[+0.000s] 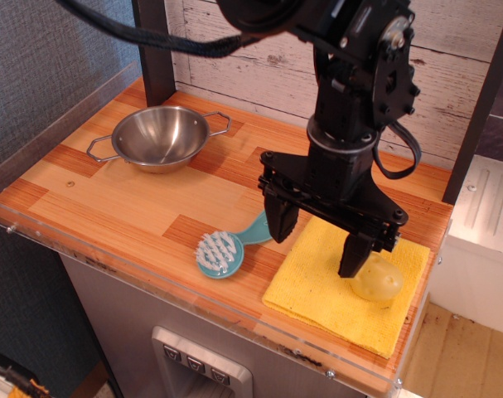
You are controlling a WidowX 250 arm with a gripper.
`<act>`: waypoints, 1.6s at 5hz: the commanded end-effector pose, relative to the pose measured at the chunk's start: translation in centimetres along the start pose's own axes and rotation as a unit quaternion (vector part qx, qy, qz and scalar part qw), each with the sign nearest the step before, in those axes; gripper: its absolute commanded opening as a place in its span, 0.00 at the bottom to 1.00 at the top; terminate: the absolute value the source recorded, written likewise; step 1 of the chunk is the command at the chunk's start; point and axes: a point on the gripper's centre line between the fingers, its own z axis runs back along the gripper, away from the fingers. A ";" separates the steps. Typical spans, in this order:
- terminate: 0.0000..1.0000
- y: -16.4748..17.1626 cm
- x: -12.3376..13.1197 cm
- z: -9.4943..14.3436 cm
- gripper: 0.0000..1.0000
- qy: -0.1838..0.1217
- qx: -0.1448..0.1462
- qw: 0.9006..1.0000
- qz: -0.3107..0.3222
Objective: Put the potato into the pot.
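Note:
The pale yellow potato (380,280) lies on a flat yellow cloth (334,294) at the front right of the wooden counter. My black gripper (318,240) hangs open just above the cloth, to the left of the potato. Its right finger (355,253) stands right beside the potato and partly hides it; its left finger (282,220) is over the cloth's left edge. Nothing is held. The pot (162,137), a shiny steel bowl with two wire handles, stands empty at the back left, far from the gripper.
A teal brush (224,249) with white bristles lies left of the cloth, its handle under my left finger. A clear plastic rim (152,278) runs along the counter's front and left edges. A plank wall (259,41) and dark posts stand behind.

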 end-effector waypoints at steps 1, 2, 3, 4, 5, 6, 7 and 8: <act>0.00 -0.7 1.1 -0.9 1.00 -0.027 -0.042 0.998 0.029; 0.00 -1.8 1.3 -1.0 1.00 -0.028 -0.037 0.999 0.028; 0.00 -2.4 1.8 -1.4 1.00 -0.027 -0.031 0.999 0.023; 0.00 -3.0 2.3 -1.8 1.00 -0.026 -0.024 0.999 0.021; 0.00 -3.3 2.6 -2.7 1.00 -0.020 -0.022 0.999 0.023; 0.00 -3.2 3.0 -3.7 1.00 -0.007 -0.024 0.999 0.028; 0.00 -3.1 3.5 -4.0 1.00 -0.001 -0.029 0.999 0.027; 0.00 -2.9 3.8 -3.1 0.00 -0.010 -0.030 0.999 0.025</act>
